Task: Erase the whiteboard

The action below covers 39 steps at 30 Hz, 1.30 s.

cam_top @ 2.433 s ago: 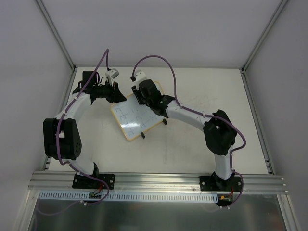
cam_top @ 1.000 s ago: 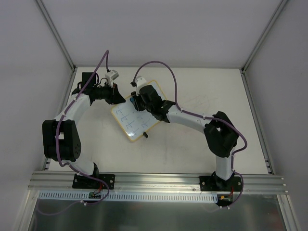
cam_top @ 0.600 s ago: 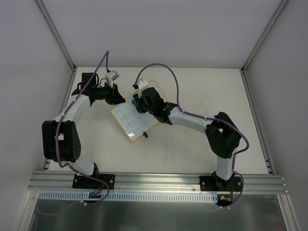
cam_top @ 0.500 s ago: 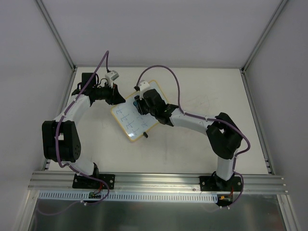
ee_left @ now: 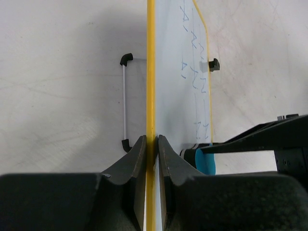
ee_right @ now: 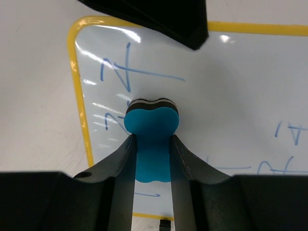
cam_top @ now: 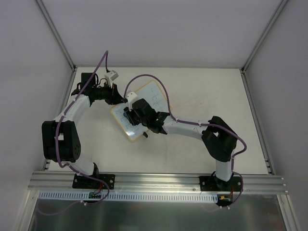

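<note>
The whiteboard (cam_top: 153, 96) lies tilted on the table left of centre, white with a yellow rim and blue scribbles (ee_right: 126, 73). My left gripper (cam_top: 118, 98) is shut on its left yellow edge (ee_left: 150, 72); in the left wrist view both jaws pinch the rim at my left gripper (ee_left: 151, 144). My right gripper (cam_top: 128, 113) is over the board's near-left part, shut on a blue eraser (ee_right: 151, 122) with a black and white felt face that presses on the white surface (ee_right: 231, 96). The eraser (ee_left: 207, 162) also shows just right of the left jaws.
The white table (cam_top: 191, 147) carries faint old pen marks. A thin wire stand with black tabs (ee_left: 125, 101) sticks out from the board's underside. White walls stand on three sides, and an aluminium rail (cam_top: 159, 182) runs along the near edge.
My right gripper has carried the eraser from the board's upper middle toward its near-left part. The left gripper has kept its hold on the board's edge.
</note>
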Each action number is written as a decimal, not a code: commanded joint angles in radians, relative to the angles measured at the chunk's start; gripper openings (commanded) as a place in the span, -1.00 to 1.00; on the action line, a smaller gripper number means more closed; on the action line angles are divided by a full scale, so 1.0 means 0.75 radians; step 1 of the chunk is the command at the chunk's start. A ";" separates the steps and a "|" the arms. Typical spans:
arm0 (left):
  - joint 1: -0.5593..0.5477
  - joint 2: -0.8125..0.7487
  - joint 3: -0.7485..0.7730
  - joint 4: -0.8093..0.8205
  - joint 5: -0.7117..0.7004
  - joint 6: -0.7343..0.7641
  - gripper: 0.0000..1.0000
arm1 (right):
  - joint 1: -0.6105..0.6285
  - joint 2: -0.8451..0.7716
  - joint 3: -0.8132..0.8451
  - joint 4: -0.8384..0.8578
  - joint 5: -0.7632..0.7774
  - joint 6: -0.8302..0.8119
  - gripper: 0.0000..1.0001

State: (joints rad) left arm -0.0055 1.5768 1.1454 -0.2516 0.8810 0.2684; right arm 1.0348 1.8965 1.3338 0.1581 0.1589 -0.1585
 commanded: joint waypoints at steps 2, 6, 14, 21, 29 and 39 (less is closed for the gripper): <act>-0.001 -0.071 -0.016 -0.018 0.038 0.002 -1.00 | 0.021 0.077 0.123 -0.033 -0.024 -0.014 -0.99; -0.001 -0.078 -0.024 -0.018 0.018 -0.002 -1.00 | 0.021 0.118 0.240 -0.059 0.070 -0.022 -0.99; -0.001 -0.090 -0.028 -0.018 0.008 -0.014 -1.00 | 0.023 0.169 0.369 -0.096 0.250 -0.038 -0.99; -0.001 -0.096 -0.022 -0.018 0.001 -0.022 -1.00 | 0.036 0.187 0.383 -0.121 0.212 -0.040 -0.99; -0.001 -0.092 -0.010 -0.018 -0.011 -0.045 -1.00 | 0.105 0.214 0.420 -0.174 0.064 -0.142 -0.99; -0.003 -0.084 0.003 -0.018 -0.025 -0.065 -1.00 | 0.140 0.200 0.390 -0.205 0.042 -0.181 -0.99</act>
State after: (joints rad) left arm -0.0048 1.5574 1.1339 -0.2501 0.8494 0.2218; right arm 1.1320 2.0277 1.6161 0.0204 0.2169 -0.2787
